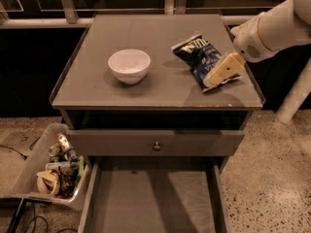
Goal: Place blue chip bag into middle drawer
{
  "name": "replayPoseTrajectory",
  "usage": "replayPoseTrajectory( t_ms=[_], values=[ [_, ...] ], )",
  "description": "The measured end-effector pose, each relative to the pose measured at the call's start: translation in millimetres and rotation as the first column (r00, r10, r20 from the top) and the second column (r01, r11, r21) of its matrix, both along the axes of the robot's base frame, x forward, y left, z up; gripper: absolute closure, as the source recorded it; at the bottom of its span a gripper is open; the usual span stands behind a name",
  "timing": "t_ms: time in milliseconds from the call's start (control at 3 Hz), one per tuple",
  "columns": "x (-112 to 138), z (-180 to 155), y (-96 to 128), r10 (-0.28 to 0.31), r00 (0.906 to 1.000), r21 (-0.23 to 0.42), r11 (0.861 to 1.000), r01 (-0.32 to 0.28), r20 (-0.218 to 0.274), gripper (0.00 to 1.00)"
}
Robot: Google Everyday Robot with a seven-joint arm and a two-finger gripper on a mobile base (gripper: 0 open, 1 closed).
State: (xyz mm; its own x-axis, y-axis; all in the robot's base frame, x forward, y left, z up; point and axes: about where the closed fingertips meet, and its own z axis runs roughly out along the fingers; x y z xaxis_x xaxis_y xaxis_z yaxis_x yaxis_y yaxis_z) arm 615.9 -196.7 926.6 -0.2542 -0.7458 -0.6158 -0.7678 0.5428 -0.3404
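The blue chip bag (198, 55) lies flat on the right half of the grey cabinet top (146, 91), dark navy with white lettering. My gripper (217, 75), tan at the end of the white arm (272, 28), comes in from the right and sits low over the bag's right near edge. Whether it touches the bag I cannot tell. The middle drawer (150, 200) is pulled out below the cabinet front, a wide shallow grey box with a bare floor.
A white bowl (129, 65) stands on the left half of the top. A grey drawer front with a small round knob (156, 145) sits above the open drawer. A bin of trash (56, 169) stands on the floor at the left.
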Motion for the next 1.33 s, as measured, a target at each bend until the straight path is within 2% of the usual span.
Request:
replayPoseTrajectory(
  t_ms=[333,667,1000,1333],
  values=[
    [39,-25,-6,-0.066,0.9977,0.074,0.995,0.067,-0.013,0.00],
    [65,-47,-14,-0.116,0.9927,0.118,0.986,0.119,-0.033,0.00],
    [81,-64,-13,-0.135,0.9890,0.150,0.978,0.142,-0.061,0.00],
    [95,-86,-4,-0.124,0.9825,0.199,0.968,0.151,-0.139,0.00]
  ],
)
